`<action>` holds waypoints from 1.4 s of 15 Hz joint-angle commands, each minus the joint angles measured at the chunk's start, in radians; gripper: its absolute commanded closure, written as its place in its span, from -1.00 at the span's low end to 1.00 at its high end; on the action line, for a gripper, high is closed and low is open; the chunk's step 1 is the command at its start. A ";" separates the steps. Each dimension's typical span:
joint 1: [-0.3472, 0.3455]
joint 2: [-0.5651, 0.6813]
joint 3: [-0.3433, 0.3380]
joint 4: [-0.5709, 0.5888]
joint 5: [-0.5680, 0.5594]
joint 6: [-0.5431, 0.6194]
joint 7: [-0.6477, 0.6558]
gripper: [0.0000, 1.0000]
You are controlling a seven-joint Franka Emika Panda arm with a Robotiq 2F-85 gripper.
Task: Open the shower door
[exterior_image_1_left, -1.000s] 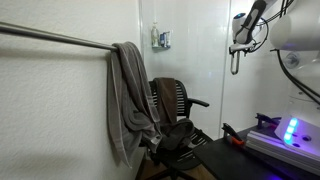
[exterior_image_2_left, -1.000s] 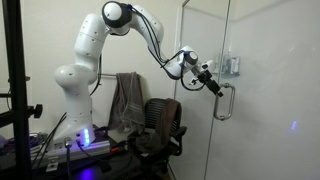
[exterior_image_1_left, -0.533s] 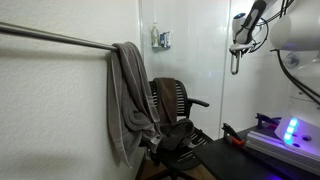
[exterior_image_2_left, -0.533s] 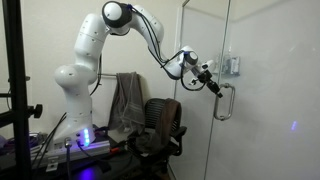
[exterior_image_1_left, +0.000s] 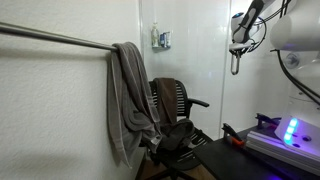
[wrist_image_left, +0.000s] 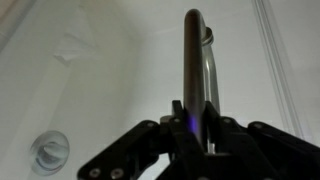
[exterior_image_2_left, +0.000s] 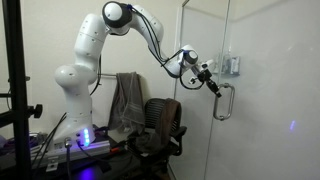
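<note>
The shower door (exterior_image_2_left: pixel 205 70) is a tall clear glass panel, seen in both exterior views (exterior_image_1_left: pixel 185 45). Its silver loop handle (exterior_image_2_left: pixel 225 103) hangs near the door's edge and also shows in an exterior view (exterior_image_1_left: pixel 236 62). My gripper (exterior_image_2_left: pixel 212 87) sits at the top of the handle. In the wrist view the handle bar (wrist_image_left: pixel 193 60) runs up between my two fingers (wrist_image_left: pixel 192 128), which are closed against it on both sides.
A black office chair (exterior_image_2_left: pixel 160 120) with grey cloth (exterior_image_2_left: pixel 126 100) draped nearby stands left of the door; the cloth hangs from a rail in an exterior view (exterior_image_1_left: pixel 128 95). The robot base (exterior_image_2_left: pixel 74 133) and a black frame post (exterior_image_2_left: pixel 15 90) stand at left. White walls surround.
</note>
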 commanded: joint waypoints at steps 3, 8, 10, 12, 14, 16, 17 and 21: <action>0.219 -0.149 -0.253 -0.110 0.161 -0.160 -0.178 0.88; 0.371 -0.215 -0.432 -0.169 0.112 -0.195 -0.126 0.88; 0.403 -0.254 -0.464 -0.202 0.073 -0.220 -0.083 0.88; 0.412 -0.299 -0.471 -0.239 0.046 -0.256 -0.054 0.88; 0.403 -0.350 -0.465 -0.283 0.012 -0.289 -0.014 0.88; 0.383 -0.398 -0.452 -0.323 -0.014 -0.321 0.022 0.88; 0.372 -0.422 -0.446 -0.343 -0.028 -0.336 0.044 0.88; 0.327 -0.514 -0.426 -0.413 -0.046 -0.401 0.080 0.88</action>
